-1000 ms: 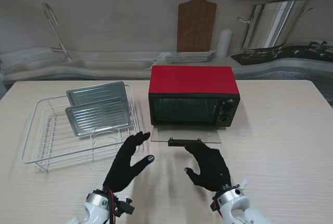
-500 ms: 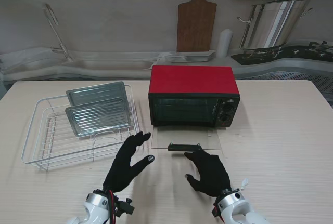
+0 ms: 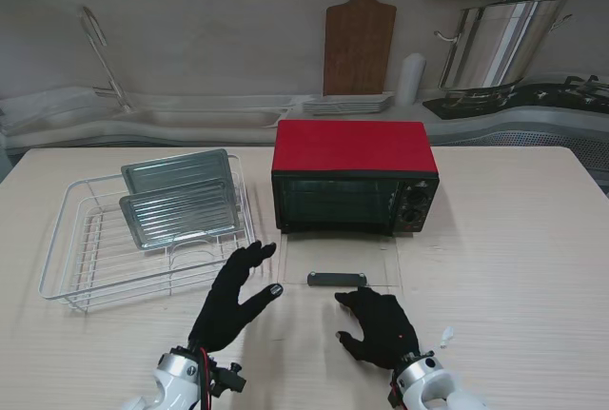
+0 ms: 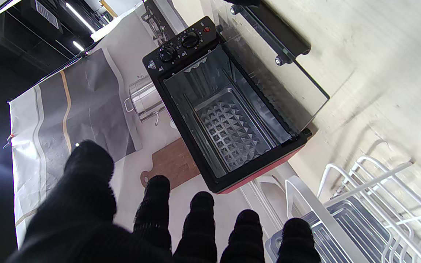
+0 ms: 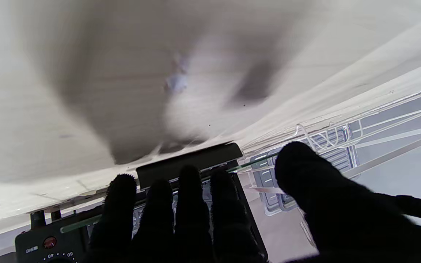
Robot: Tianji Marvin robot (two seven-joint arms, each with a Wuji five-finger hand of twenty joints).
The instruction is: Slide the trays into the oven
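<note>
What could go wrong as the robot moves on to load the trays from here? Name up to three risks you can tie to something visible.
1. The glass door lies open, flat on the table between the hands and the oven; a tray or arm could knock its handle.
2. Two trays stand upright in the wire rack; lifting one may snag the wires.
3. The oven has a studded back wall; a tray slid too far could jam.

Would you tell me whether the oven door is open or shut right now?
Open. The oven door lies folded down flat on the table, and the left wrist view looks straight into the oven cavity.
</note>
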